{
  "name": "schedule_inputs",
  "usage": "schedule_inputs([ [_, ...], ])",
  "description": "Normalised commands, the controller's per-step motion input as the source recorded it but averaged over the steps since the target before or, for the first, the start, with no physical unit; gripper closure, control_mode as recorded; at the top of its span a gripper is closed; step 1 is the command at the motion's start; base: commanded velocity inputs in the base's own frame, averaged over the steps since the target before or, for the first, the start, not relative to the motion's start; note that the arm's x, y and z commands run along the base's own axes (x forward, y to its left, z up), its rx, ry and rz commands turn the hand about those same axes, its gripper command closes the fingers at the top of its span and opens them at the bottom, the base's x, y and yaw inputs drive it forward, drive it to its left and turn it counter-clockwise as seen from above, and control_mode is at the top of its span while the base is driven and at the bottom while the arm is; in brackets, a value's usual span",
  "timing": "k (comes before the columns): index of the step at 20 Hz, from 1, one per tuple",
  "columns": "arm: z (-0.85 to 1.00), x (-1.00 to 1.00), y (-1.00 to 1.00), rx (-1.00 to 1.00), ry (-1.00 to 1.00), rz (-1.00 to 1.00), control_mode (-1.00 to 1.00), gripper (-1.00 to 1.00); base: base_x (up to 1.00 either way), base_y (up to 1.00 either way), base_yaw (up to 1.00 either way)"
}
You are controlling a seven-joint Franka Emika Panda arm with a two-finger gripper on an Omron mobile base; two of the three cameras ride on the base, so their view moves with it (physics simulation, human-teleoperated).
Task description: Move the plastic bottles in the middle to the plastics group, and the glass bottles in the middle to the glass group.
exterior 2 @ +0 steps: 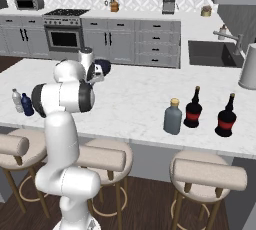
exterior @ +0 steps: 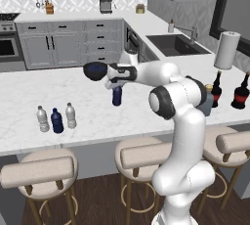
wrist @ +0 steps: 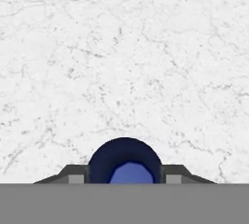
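White marble surface carries all items. Tool is closed on the dark blue water bottle, held upright near the surface's middle; the hand view shows its fingers at both sides of the bottle. Three small water bottles stand grouped left. Grey-blue glass bottle stands just beside two red-labelled dark bottles at right.
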Motion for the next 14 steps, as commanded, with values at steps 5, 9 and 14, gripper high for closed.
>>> schedule_inputs([
  [5,0.25,-0.37,0.99,-0.05,0.10,0.32,-1.00,1.00,0.00,0.00,0.00],
  [9,0.00,-0.73,0.50,-0.01,0.00,0.28,-1.00,1.00,0.00,0.00,0.00],
  [14,0.00,-0.63,0.44,-0.02,-0.02,0.22,-1.00,1.00,0.00,0.00,0.00],
])
